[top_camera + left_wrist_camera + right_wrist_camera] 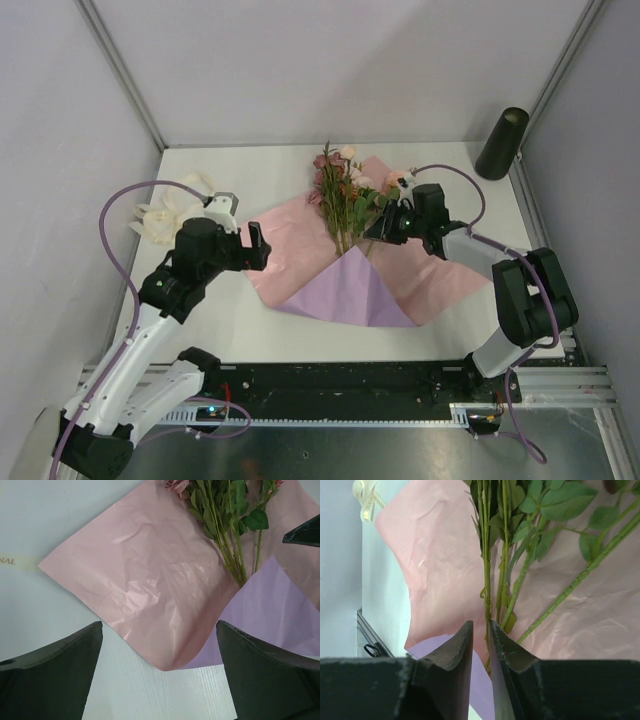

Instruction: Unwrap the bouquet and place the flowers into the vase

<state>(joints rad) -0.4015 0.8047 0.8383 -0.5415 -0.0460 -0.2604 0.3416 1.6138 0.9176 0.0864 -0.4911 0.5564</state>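
The bouquet lies partly unwrapped: its pink paper is spread open mid-table, but its lilac-backed front corner is still folded over the stem ends. The flowers rest on the paper, stems pointing toward me, blooms away. My right gripper is low at the stem ends. In the right wrist view its jaws stand a narrow slit apart, with one thin green stem running into the gap and the other stems just right of it. My left gripper hovers wide open over the paper's left corner, holding nothing. The black vase stands upright at the far right corner.
The cream ribbon lies bunched at the table's left edge; its tail shows in the left wrist view. Grey walls close in the table on three sides. The right arm's body sits near the right edge.
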